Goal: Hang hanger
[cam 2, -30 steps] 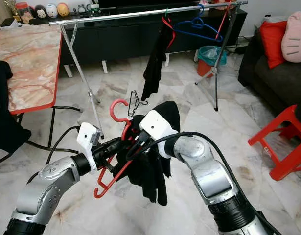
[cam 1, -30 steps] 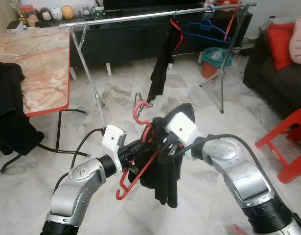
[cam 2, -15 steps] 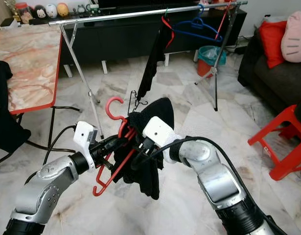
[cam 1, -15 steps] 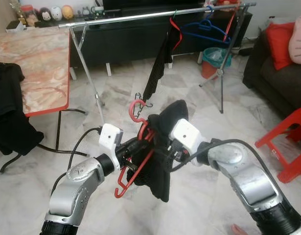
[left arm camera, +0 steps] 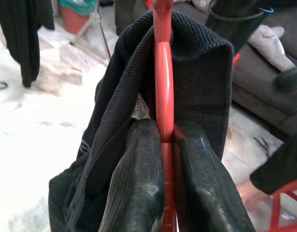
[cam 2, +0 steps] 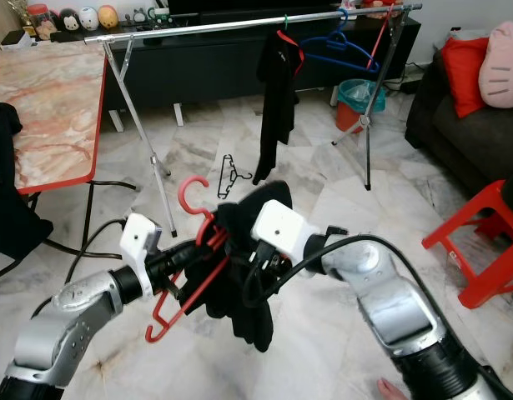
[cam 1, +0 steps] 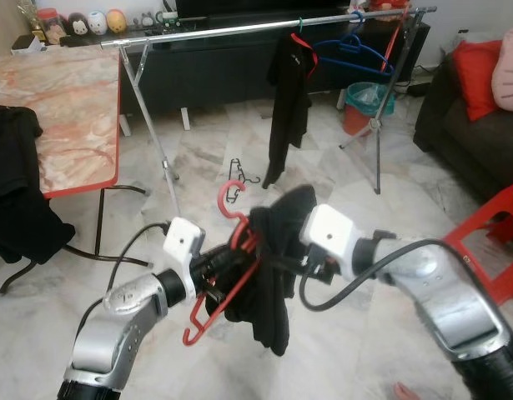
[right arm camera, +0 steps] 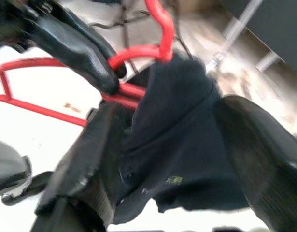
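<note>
Hanger (cam 1: 231, 250), red, pinched tight by left gripper (left arm camera: 162, 145). Draped with black garment (cam 1: 273, 275). Right gripper (right arm camera: 172, 159) fingers apart around garment.

No legible text, brand, number or sign appeared in any view. A small white tag (left arm camera: 140, 107) sewn inside the dark garment (left arm camera: 196, 82) carried faint marks too small to be read. The containers (cam 1: 49, 20) at the far end of the table (cam 1: 64, 117) showed no readable labels.
</note>
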`<state>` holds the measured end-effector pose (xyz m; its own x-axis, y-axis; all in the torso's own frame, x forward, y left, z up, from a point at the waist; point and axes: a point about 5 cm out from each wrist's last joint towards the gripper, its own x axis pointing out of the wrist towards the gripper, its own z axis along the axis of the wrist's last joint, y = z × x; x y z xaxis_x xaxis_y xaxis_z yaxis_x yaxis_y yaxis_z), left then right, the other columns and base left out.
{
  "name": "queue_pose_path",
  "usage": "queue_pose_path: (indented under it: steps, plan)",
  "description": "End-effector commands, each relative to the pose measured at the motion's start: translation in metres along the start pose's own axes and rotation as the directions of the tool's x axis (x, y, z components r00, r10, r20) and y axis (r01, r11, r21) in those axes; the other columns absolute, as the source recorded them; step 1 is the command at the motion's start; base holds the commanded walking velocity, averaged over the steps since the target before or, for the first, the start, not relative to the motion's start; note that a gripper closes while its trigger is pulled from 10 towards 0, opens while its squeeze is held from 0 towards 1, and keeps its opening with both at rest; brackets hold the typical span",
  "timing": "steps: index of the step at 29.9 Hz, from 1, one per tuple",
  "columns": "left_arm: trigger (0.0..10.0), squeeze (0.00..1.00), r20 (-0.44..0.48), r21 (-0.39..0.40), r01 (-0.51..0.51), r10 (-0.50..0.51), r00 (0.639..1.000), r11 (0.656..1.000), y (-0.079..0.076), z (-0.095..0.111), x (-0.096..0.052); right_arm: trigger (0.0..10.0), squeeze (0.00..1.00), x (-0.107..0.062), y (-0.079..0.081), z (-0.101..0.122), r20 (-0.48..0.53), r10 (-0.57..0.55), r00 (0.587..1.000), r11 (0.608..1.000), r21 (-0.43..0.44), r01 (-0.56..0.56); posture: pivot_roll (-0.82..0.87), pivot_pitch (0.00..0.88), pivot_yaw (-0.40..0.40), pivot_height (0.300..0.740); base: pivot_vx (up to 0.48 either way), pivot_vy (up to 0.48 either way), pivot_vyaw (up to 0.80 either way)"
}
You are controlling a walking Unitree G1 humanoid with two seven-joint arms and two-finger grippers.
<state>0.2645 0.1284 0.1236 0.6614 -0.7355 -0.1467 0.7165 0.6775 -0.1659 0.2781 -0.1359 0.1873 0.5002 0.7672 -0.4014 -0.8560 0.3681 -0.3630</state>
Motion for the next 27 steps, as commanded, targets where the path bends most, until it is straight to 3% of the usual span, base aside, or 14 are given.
queue_pose_path:
  steps: [1,5,11,13,14,22,23,24,25,27]
  plan:
    - [10.0,0.00,0.026,0.043,0.050,-0.051,0.998,0.998,-0.005,0.010,-0.004,10.0,0.00,-0.017,-0.005,0.006,0.055,0.030,0.998,0.998,-0.054,-0.027,-0.01,0.066,-0.032,0.740,0.000,0.000,0.00]
    - [10.0,0.00,-0.030,0.070,0.089,-0.087,0.996,0.994,-0.004,0.006,-0.010,10.0,0.00,-0.031,-0.004,-0.011,0.007,0.135,0.991,0.990,-0.036,-0.135,-0.01,0.068,-0.031,0.740,0.000,0.000,0.00]
    - [10.0,0.00,-0.107,0.089,0.169,-0.159,0.981,0.982,-0.004,0.000,-0.019,10.0,0.00,-0.038,0.002,-0.019,0.093,0.277,0.956,0.960,0.024,-0.280,0.00,0.071,-0.024,0.740,0.000,0.000,0.00]
    - [10.0,0.00,-0.118,0.091,0.186,-0.175,0.978,0.978,-0.004,-0.001,-0.021,10.0,0.00,-0.040,0.001,-0.027,0.080,0.296,0.952,0.953,0.039,-0.300,0.00,0.072,-0.023,0.740,0.000,0.000,0.00]
    - [10.0,0.00,-0.125,0.088,0.198,-0.187,0.974,0.976,-0.003,0.000,-0.023,10.0,0.00,-0.041,-0.001,-0.039,0.022,0.295,0.955,0.955,0.036,-0.295,0.00,0.071,-0.019,0.740,0.000,0.000,0.00]
    - [10.0,0.00,-0.150,0.064,0.281,-0.269,0.951,0.957,-0.007,0.000,-0.033,10.0,0.00,-0.043,-0.007,-0.055,-0.002,0.288,0.958,0.955,0.081,-0.287,0.00,0.070,-0.007,0.740,0.000,0.000,0.00]
    - [10.0,0.00,-0.155,0.064,0.286,-0.273,0.949,0.956,-0.007,0.000,-0.034,10.0,0.17,-0.044,-0.008,-0.055,0.007,0.288,0.958,0.954,0.091,-0.287,0.00,0.071,-0.006,0.740,0.000,0.000,0.00]
    - [10.0,0.00,-0.156,0.064,0.285,-0.273,0.949,0.956,-0.007,0.000,-0.034,10.0,0.17,-0.044,-0.009,-0.055,0.012,0.284,0.959,0.955,0.090,-0.284,0.00,0.071,-0.006,0.740,0.000,0.000,0.00]
    - [10.0,0.00,-0.157,0.063,0.288,-0.276,0.948,0.955,-0.006,0.001,-0.034,10.0,1.00,-0.044,-0.013,-0.056,0.021,0.277,0.961,0.956,0.095,-0.278,0.00,0.065,-0.001,0.740,0.000,0.000,0.00]
    - [10.0,0.00,-0.153,0.059,0.298,-0.287,0.946,0.953,-0.007,0.002,-0.035,10.0,1.00,-0.044,-0.016,-0.059,0.021,0.272,0.962,0.957,0.100,-0.272,0.00,0.066,0.000,0.740,0.000,0.000,0.00]
